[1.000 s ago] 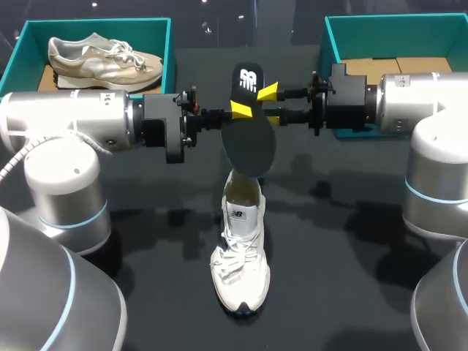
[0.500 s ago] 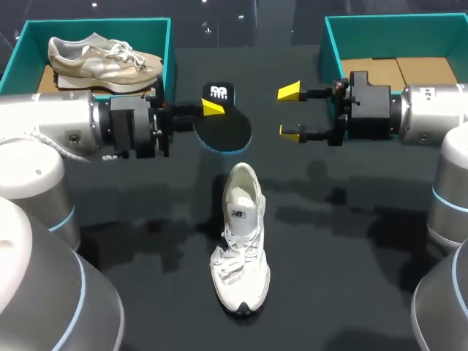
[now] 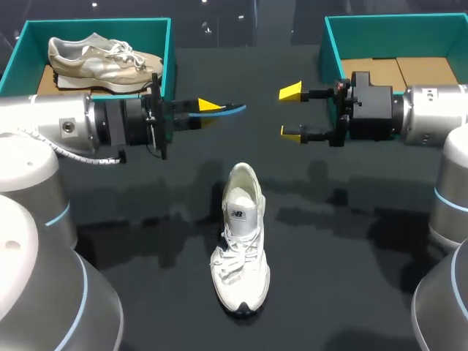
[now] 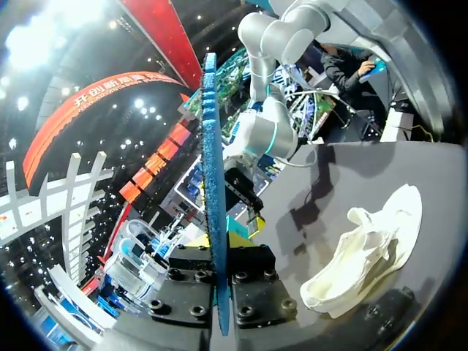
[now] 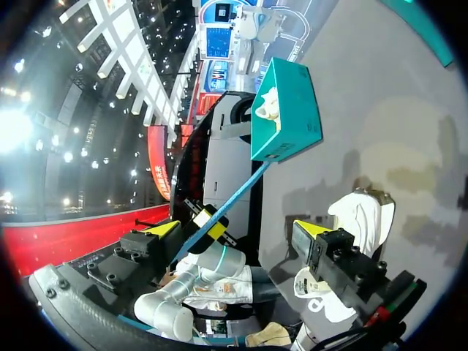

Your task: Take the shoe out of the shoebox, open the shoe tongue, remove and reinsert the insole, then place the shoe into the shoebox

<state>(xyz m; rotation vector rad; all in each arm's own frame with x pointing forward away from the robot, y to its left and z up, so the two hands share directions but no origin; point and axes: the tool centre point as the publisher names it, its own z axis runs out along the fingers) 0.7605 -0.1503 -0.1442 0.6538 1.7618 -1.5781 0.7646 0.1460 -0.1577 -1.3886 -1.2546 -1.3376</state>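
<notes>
Lying at mid-table (image 3: 351,292) with its toe toward the robot, the white shoe (image 3: 240,248) is outside both boxes. Beyond its heel, the left gripper (image 3: 208,112) pinches the insole (image 3: 231,110), held edge-on. The right gripper (image 3: 292,112) faces it, jaws spread. A beige shoe (image 3: 102,58) lies in the left shoebox (image 3: 168,51).

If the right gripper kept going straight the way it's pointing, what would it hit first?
Probably the insole, held edge-on in the left gripper: its free end lies straight ahead of the open right gripper. Their heights are hard to compare.
</notes>
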